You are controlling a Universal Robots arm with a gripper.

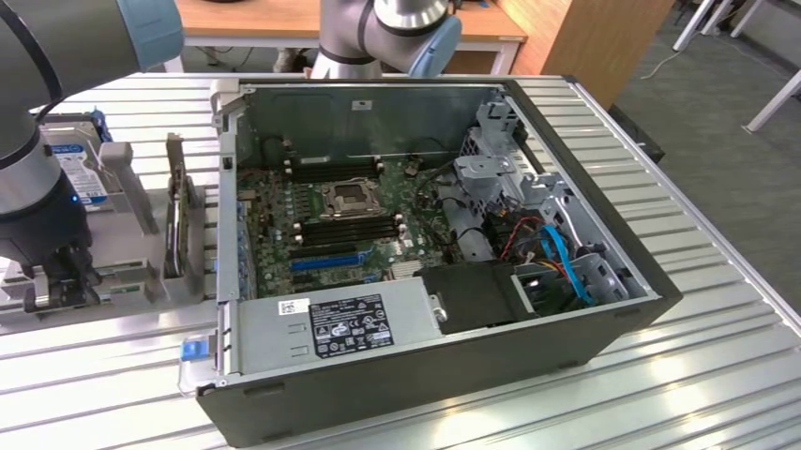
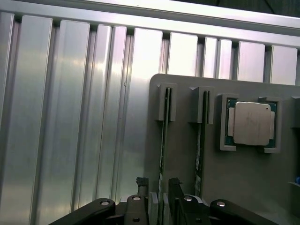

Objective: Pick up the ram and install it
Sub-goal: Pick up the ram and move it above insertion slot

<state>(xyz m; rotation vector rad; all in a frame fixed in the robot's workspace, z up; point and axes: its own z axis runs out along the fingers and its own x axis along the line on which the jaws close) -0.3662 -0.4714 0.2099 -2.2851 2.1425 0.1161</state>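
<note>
The ram [image 2: 162,140] stands on edge in a slot of the grey holder [image 2: 183,154] at the exterior view's left, beside the open computer case [image 1: 526,361]. The gripper [image 2: 159,202] straddles one end of it, fingers apart. It looks light, stiff and fragile, so a gentle pinch across its flat faces, clear of the contacts, seems best.

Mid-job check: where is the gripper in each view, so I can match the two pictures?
Exterior view: the gripper is at the exterior view's left edge, low over the grey parts holder, beside the open computer case.
Wrist view: the gripper, open, has a finger on each side of the ram, which stands edge-on in a holder slot.
Shared landmark: the grey parts holder.
</note>
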